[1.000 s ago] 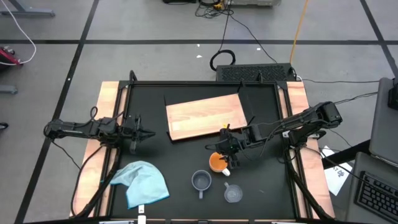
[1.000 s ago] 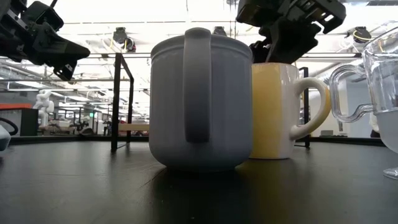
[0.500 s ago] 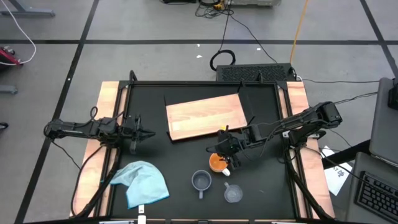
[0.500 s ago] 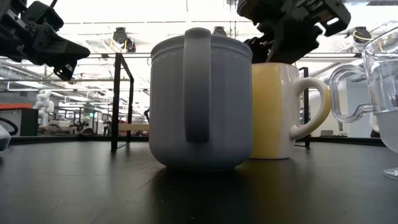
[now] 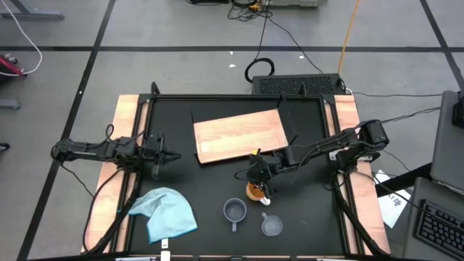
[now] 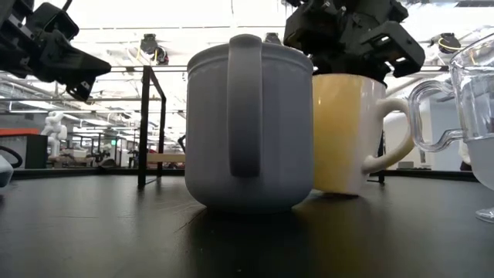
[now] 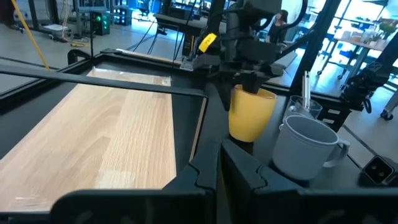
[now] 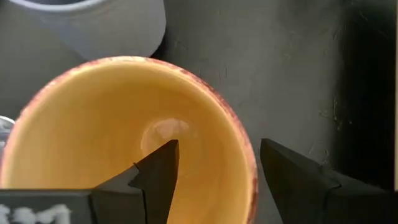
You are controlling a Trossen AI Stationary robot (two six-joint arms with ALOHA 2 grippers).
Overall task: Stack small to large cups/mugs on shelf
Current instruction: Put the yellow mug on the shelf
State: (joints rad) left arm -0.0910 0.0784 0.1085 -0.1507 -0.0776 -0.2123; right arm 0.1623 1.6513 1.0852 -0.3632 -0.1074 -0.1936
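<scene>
The orange cup (image 5: 254,191) with a white handle stands on the black table just near of the shelf (image 5: 239,134), a light-brown wooden board. The grey-blue cup (image 5: 234,211) and the clear cup (image 5: 272,226) stand nearer the front edge. My right gripper (image 8: 217,149) is open and comes down over the orange cup (image 8: 124,124), one finger inside it and one outside. My left gripper (image 5: 174,154) hovers shut at the table's left, touching nothing. My right gripper straddles the orange cup's wall at the rim (image 8: 245,162), slanting down from the table's right. One finger (image 8: 158,174) is inside the cup, the other (image 8: 292,180) outside. The jaws stand wide apart, and which finger touches the wall cannot be told. The cup's base is on the table.
A light blue cloth (image 5: 167,210) lies crumpled at the front left. Wooden side rails (image 5: 130,145) border the black tabletop. In the low view the grey-blue cup (image 6: 247,123) stands close beside the orange one (image 6: 343,131), and the clear cup (image 6: 475,116) is on the other side.
My right gripper has sunk toward the orange cup and gone a little toward the table's left, rolling about its own axis; its fingers now reach over the rim. The orange cup has shifted slightly in the low view, its handle turned a little.
</scene>
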